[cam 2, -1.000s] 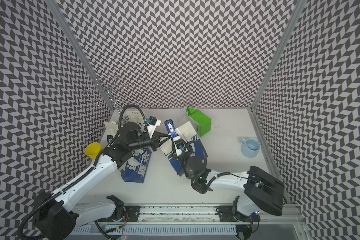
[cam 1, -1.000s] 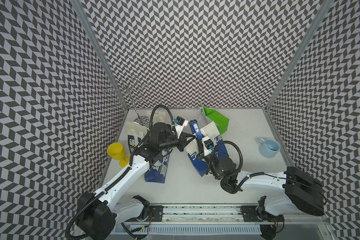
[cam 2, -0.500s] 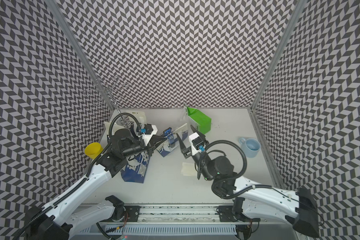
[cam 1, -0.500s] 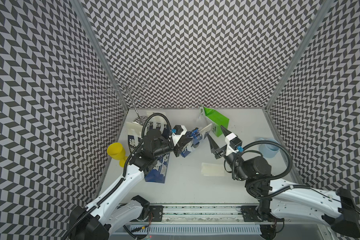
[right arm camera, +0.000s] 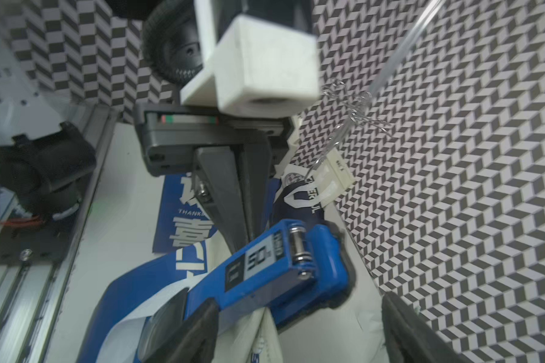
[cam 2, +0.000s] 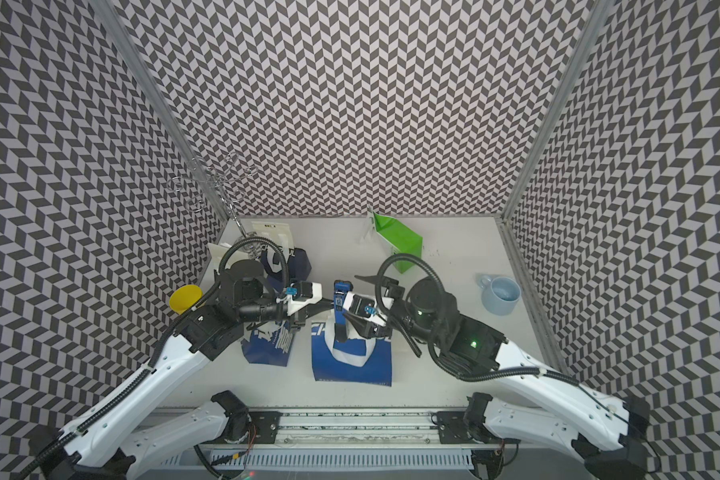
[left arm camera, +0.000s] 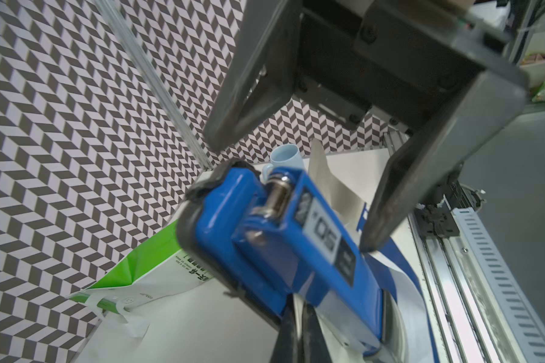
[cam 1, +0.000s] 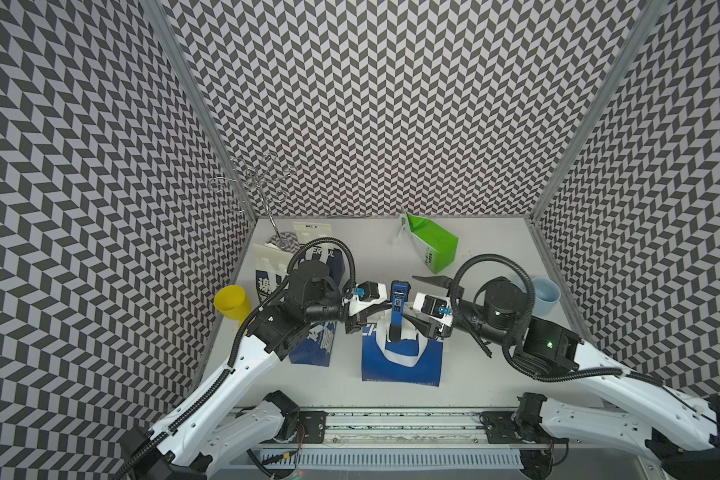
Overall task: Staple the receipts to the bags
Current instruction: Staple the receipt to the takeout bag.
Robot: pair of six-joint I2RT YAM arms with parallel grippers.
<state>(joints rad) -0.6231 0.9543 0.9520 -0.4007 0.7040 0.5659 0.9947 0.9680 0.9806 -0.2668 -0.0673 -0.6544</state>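
A dark blue bag (cam 1: 400, 361) with white handles is held up at the front centre of the table. The blue-black stapler (cam 1: 398, 307) rests over the bag's top edge. My left gripper (cam 1: 387, 309) reaches in from the left, shut, with its tips tucked under the stapler (left arm camera: 280, 239). A thin pale sliver shows between those tips, and I cannot tell what it is. My right gripper (cam 1: 410, 297) comes from the right, open wide, one finger on each side of the stapler (right arm camera: 265, 270). Cream paper (right arm camera: 312, 330) lies beneath the stapler; I cannot tell whether it is a receipt.
The green bag (cam 1: 431, 245) stands at the back. More blue bags (cam 1: 316, 345) sit under the left arm, with pale ones behind. A yellow cup (cam 1: 231, 301) is by the left wall and a light blue mug (cam 1: 543, 293) by the right. A wire stand (cam 1: 254, 183) fills the back left corner.
The blue bag is now held up at the front centre with the stapler over its top edge. The right gripper has risen beside the stapler and opened wider. The left gripper stayed shut.
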